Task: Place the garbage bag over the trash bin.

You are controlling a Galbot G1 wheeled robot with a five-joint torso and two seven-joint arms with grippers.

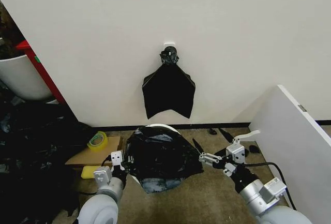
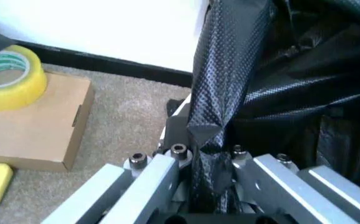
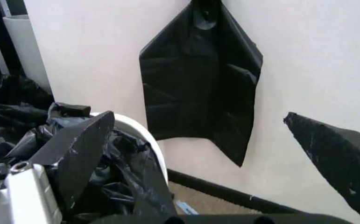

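Left fingers pinching garbage bag — right fingers apart

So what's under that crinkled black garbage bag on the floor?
The round white plastic trash bin; just an arc of rim peeks out behind the glossy black garbage bag. Its body and inside are covered.

Head looks down; wrists close, perhaps sharing the garbage bag.
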